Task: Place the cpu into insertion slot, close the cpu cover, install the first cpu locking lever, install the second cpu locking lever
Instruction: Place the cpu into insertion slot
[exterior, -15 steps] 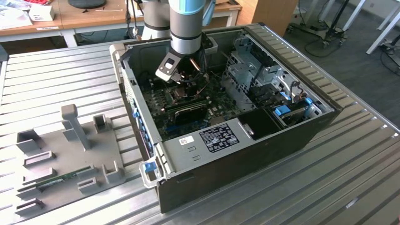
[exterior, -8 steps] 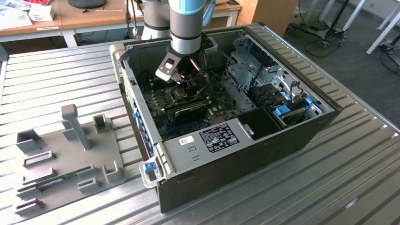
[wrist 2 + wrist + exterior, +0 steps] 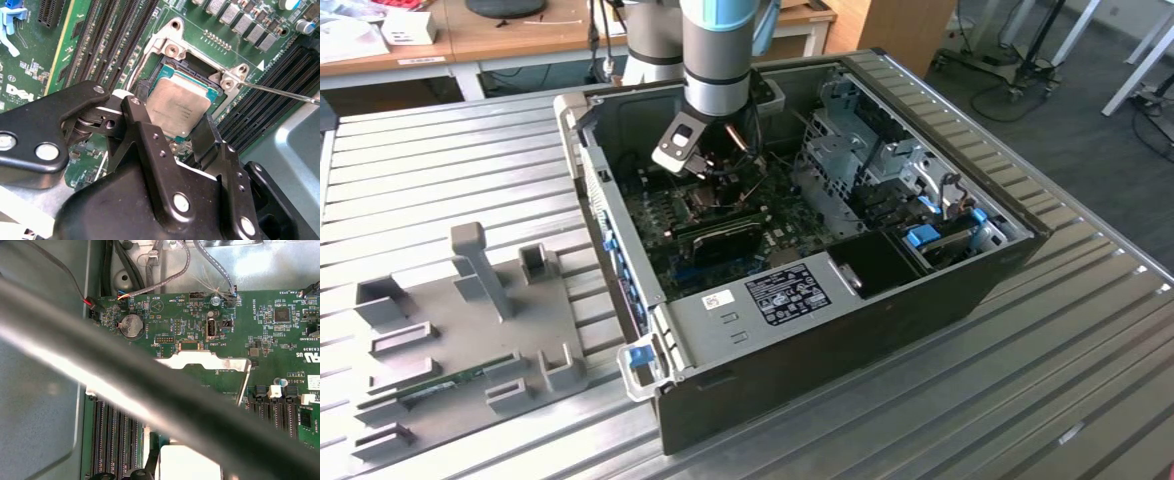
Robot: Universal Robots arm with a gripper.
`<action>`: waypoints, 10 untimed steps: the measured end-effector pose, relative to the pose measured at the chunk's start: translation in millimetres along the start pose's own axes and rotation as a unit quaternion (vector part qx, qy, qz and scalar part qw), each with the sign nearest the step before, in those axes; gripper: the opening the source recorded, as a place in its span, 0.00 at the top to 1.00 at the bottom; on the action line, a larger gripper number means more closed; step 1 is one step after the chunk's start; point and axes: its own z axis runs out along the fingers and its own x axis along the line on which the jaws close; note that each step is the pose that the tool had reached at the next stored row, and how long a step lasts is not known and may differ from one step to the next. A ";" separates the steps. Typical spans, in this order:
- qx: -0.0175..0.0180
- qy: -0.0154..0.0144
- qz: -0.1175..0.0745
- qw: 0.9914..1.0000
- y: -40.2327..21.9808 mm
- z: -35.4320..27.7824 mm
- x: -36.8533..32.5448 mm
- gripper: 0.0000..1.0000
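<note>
tool: black two-fingered gripper [image 3: 170, 117] low inside the open dark metal computer case [image 3: 921, 300] — grip state cannot tell | cpu: small flat square silvery-tan cpu [image 3: 177, 102] sits in the silver-rimmed square insertion slot [image 3: 172, 50] on the green circuit board [image 3: 30, 65], just under the gripper | cover: thin shiny metal-frame cpu cover [image 3: 202, 360] swung open — off the slot

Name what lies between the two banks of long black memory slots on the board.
The insertion slot, with the cpu at its dark centre; the second wrist view shows it.
</note>
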 end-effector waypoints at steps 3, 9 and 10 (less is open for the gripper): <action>0.000 0.000 0.000 1.000 0.1 -1.9 0.2 0.42; 0.000 0.000 0.000 1.000 0.2 -4.3 0.2 0.42; 0.000 0.000 0.000 1.000 0.2 -4.5 0.2 0.42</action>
